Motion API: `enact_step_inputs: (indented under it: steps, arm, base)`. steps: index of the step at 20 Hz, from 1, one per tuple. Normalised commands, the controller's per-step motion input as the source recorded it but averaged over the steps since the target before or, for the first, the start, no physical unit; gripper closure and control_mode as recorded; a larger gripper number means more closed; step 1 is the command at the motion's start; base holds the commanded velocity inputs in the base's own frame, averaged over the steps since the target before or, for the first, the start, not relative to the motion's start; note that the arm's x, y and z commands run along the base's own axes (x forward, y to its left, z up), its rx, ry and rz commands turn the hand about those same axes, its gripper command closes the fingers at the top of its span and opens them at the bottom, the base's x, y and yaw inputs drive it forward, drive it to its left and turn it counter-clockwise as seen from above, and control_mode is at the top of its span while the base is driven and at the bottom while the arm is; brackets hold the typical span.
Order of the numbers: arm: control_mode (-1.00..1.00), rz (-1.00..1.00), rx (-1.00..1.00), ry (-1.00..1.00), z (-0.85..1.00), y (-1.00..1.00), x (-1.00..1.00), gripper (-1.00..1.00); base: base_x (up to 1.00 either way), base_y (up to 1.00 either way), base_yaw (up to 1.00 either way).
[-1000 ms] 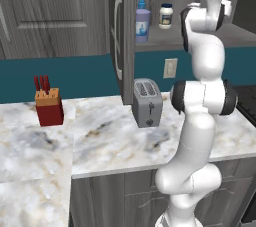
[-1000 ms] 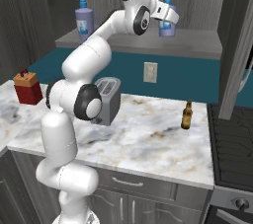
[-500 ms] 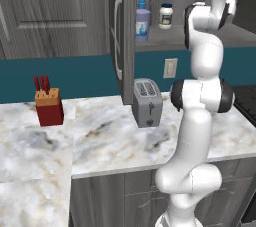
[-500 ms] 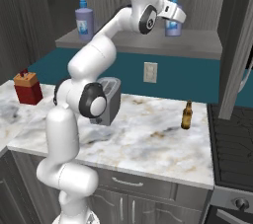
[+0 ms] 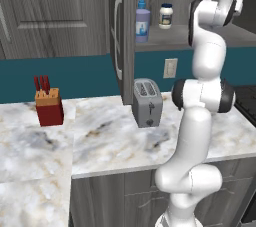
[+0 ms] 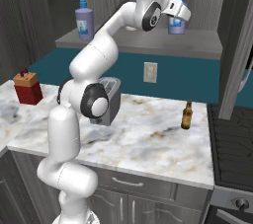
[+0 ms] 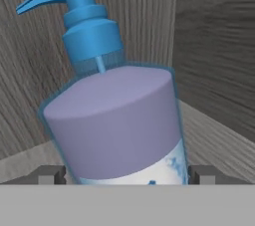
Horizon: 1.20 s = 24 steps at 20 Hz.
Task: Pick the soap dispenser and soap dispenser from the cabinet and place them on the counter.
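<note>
Two lavender soap dispensers with blue pumps stand in the open cabinet (image 6: 148,41). The first soap dispenser (image 5: 142,21) (image 6: 85,20) is at the shelf's left end, apart from the arm. Right of it, the second soap dispenser (image 6: 177,18) (image 7: 119,120) sits between my fingertips (image 7: 50,175) and looks tilted in the hand view. My gripper (image 6: 180,13) is shut on its body, at or just above the shelf. In the left base view my wrist (image 5: 227,1) covers this bottle. Below lies the marbled counter (image 5: 110,138) (image 6: 148,136).
A small white jar (image 5: 166,16) stands on the shelf between the bottles. On the counter are a toaster (image 5: 146,102) (image 6: 112,100), a red knife block (image 5: 47,105) (image 6: 28,87) and a brown bottle (image 6: 187,115). The open cabinet door (image 5: 118,31) hangs left; a stove (image 6: 232,134) is right.
My hand has moved right along the shelf and risen slightly, and the right-hand soap dispenser has shifted right with it. The left dispenser and jar stayed put.
</note>
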Motion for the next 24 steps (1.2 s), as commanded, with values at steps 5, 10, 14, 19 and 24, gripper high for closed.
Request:
enact_step_inputs:
  steps: [5,10,14,19,24]
  arm:
    - [-1.00,0.00,0.07,-0.02,0.28,-0.02,-0.29,1.00]
    - [-1.00,0.00,0.00,0.02,-0.03,0.00,-0.06,1.00]
    - [-1.00,0.00,0.00,0.00,0.00,0.00,-0.06,1.00]
    - [-1.00,0.00,0.00,0.00,0.00,-0.01,-0.36,1.00]
    - [-1.00,-0.01,0.00,0.01,-0.03,0.00,-0.49,1.00]
  base:
    - [0.00,0.00,0.00]
    - [0.00,0.00,0.00]
    - [0.00,0.00,0.00]
    - [0.00,0.00,0.00]
    - [0.00,0.00,0.00]
